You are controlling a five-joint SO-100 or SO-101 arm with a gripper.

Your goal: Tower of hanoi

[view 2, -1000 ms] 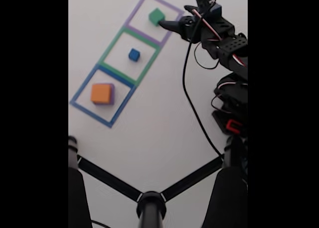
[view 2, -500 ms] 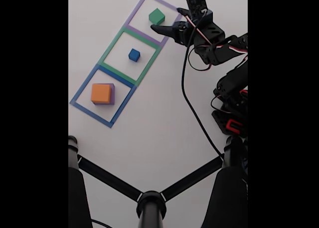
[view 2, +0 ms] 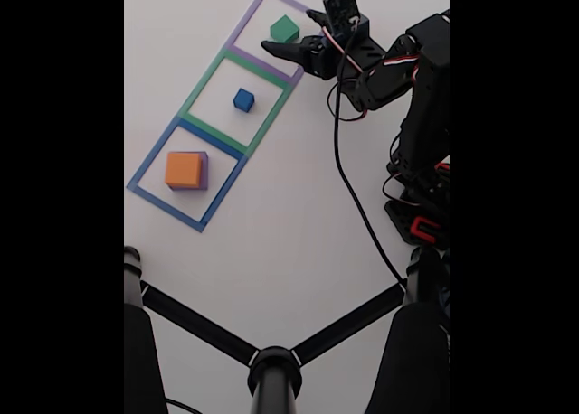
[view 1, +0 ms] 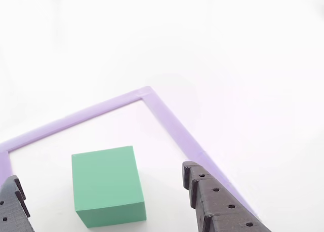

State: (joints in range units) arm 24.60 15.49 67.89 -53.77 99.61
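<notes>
1. The green block (view 2: pixel 284 29) sits alone inside the purple tape square (view 2: pixel 242 28) at the top of the fixed view. In the other view it fills the lower left, flat on the white table (view 2: pixel 289 251).
2. The gripper (view 2: pixel 291 32) is right next to the green block. Its jaws are spread wide, with nothing in them. In the other view one finger (view 1: pixel 217 204) shows at the lower right and the other peeks in at the lower left corner — the block lies between them but is not touched.
3. The step looks like picking up the green block. To do it well, the gripper should come lower and keep the block in the middle, so both fingers meet its flat sides at once.
4. Close slowly — a push from one side would slide or turn the block.
5. The blue block (view 2: pixel 243 99) waits in the middle green tape square (view 2: pixel 204 82). The orange block (view 2: pixel 184 170) sits on the purple block (view 2: pixel 204 171) in the lower left blue tape square (view 2: pixel 147 164).
</notes>
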